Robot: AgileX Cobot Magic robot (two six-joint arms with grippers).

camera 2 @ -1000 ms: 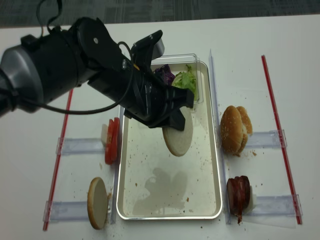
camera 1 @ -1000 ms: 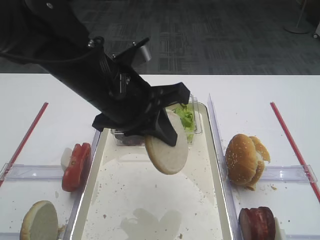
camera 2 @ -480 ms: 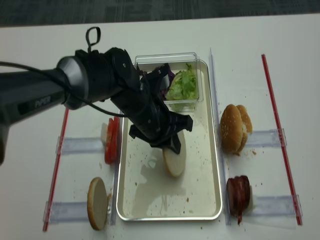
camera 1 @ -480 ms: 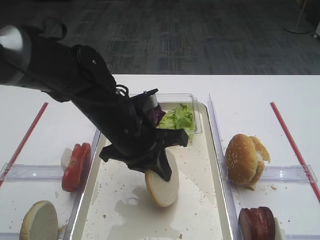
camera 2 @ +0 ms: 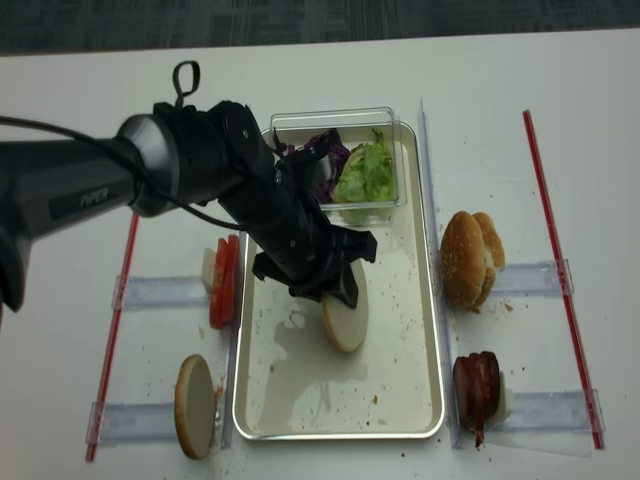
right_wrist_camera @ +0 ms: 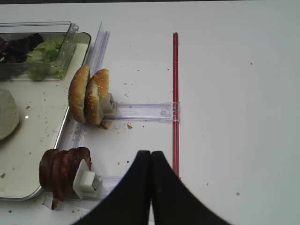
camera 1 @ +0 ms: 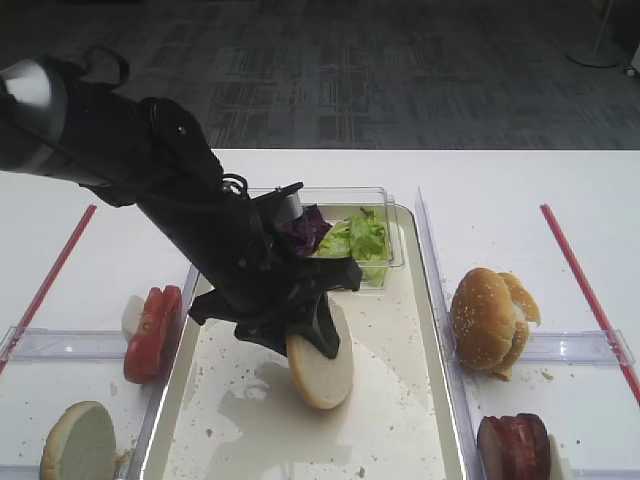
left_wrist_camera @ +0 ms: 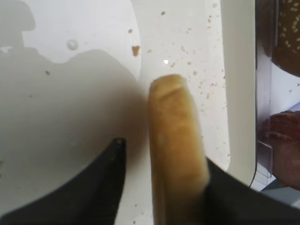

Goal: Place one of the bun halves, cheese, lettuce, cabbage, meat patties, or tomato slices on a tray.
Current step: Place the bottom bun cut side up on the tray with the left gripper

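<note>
A pale bun half stands on edge on the floor of the silver-rimmed tray. My left gripper is low over it and open. In the left wrist view the bun half's tan crust rests against the right finger, and a gap separates it from the left finger. My right gripper is partly open and empty over the white table, right of the meat patties.
A clear box at the tray's far end holds lettuce and cabbage. Tomato slices and another bun half stand left of the tray. A sesame bun and meat patties stand right. Red strips border the sides.
The left arm came down with the bun half from above the tray to its floor. The jaws have since parted, leaving a gap beside the bun half. The right gripper's earlier state is not shown.
</note>
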